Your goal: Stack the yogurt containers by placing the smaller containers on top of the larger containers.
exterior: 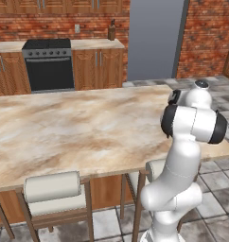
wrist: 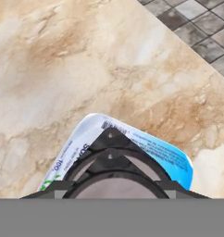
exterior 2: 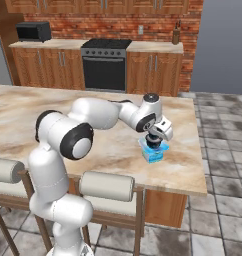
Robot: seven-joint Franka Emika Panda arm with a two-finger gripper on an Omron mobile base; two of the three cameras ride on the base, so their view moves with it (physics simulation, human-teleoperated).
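Marbled beige table (exterior 2: 53,115) is bearing the pale blue squarish tub (exterior 2: 154,153) near its right edge, directly under the gripper (exterior 2: 154,142), which is being held clamped on a small dark round cup (exterior 2: 153,145).

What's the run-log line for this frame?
gripper: holding dark cup | position: over blue tub | tub: on island counter near right end | release: not yet

left base view: you look from behind the arm's left, forward and down across the counter (exterior: 78,127) toward the stove (exterior: 48,64). right base view: same counter and stove, seen from the arm's right. hand view: you sit close, looking steeply down onto the counter beside its edge.
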